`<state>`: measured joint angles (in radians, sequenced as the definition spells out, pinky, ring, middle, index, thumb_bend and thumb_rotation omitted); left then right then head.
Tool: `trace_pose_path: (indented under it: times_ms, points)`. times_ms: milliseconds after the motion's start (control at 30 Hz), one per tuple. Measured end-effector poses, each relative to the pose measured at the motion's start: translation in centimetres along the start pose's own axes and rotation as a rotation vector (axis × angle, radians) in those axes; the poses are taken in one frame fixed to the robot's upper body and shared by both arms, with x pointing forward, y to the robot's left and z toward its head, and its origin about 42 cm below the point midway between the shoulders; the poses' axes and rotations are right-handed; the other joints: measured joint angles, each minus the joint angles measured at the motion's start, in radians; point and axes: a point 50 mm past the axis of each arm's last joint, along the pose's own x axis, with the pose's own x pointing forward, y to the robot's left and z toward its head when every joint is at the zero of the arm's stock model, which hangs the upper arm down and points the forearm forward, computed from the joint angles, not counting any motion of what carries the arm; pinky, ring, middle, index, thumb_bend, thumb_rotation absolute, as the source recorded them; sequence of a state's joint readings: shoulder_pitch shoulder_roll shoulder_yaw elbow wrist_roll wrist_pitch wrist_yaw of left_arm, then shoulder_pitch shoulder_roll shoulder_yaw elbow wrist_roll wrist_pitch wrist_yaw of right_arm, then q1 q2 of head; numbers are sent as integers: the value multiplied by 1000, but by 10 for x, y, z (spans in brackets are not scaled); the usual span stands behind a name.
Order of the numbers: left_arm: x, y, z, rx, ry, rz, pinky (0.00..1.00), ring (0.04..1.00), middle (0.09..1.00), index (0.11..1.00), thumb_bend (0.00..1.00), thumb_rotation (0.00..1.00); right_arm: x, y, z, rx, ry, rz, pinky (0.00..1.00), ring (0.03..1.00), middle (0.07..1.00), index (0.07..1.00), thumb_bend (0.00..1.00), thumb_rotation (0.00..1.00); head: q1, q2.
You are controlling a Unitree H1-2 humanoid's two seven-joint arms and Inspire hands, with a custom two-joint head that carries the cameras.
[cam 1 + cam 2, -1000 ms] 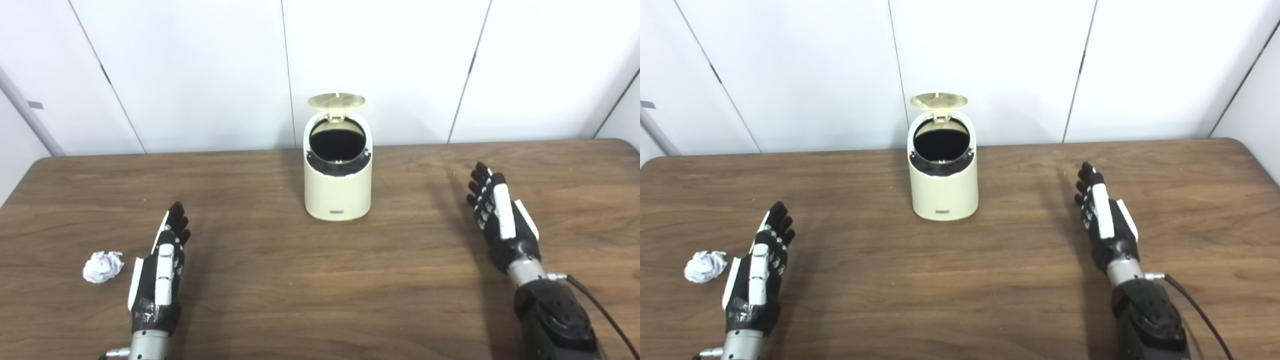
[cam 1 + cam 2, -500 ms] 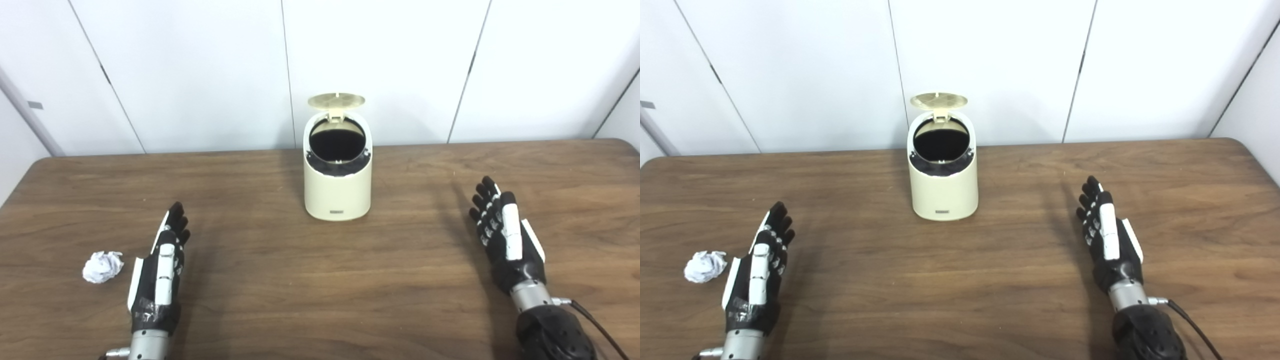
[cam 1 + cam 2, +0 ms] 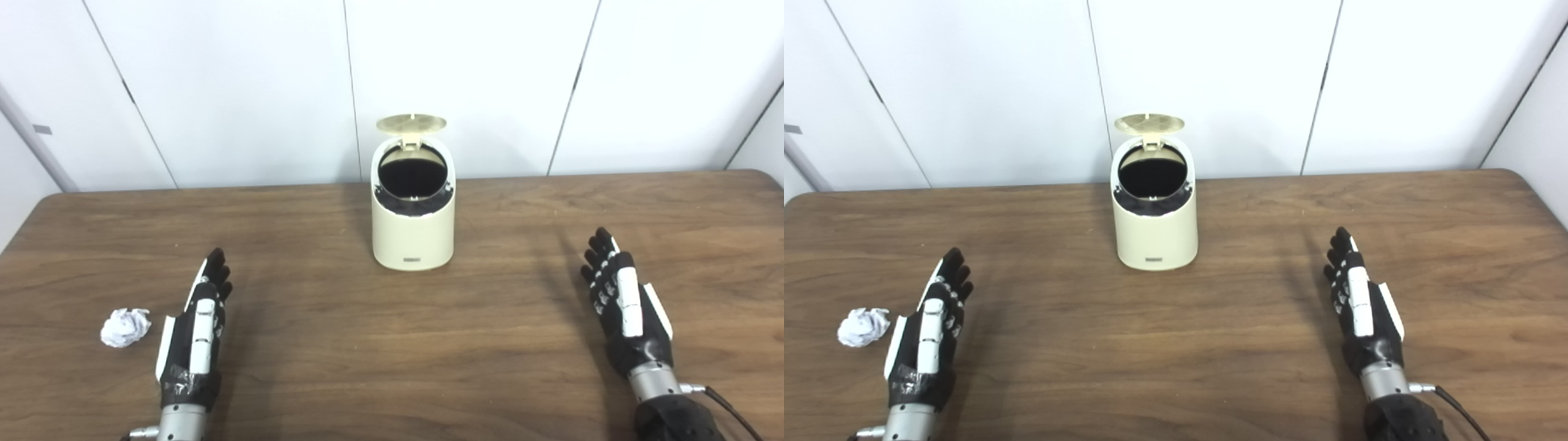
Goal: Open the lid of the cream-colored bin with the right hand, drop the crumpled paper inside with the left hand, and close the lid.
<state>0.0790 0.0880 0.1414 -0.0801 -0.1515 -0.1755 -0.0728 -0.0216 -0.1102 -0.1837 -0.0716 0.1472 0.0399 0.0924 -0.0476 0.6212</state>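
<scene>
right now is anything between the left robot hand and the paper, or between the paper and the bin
Nothing visible. The paper lies on bare table just left of the open left robot hand. From there to the bin the wood is bare, and the lid stands up, leaving the mouth open.

Bin (image 3: 413, 236) lid (image 3: 411, 123) up; paper (image 3: 125, 327) beside empty left hand (image 3: 195, 331).

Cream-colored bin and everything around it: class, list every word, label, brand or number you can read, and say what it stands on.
No text can be read.
Small label low on the front of the cream-colored bin: too small and blurred to read.
Crumpled paper, table, wall panels, both hands: no writing shows.
</scene>
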Motion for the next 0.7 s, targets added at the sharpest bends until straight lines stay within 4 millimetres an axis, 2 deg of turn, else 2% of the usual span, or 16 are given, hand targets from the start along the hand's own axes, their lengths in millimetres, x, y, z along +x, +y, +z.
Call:
trace_pose_path:
  times_ms: [333,500,700]
  points:
    - [0,-1,1,1,0,0,1000,995,997,983,456,914,0,-1,0,-26,-6,-15,1000,1000,1000,980,514,1000,45,6]
    - [-3,-5,1,9,18,-4,1000,1000,997,979,474,898,-1,-7,0,-20,-7,-10,1000,1000,1000,986,489,1000,162,5]
    - [-4,-12,0,10,27,-12,1000,998,997,981,479,902,0,-18,3,-14,-14,-10,1000,1000,1000,990,519,1000,229,-3]
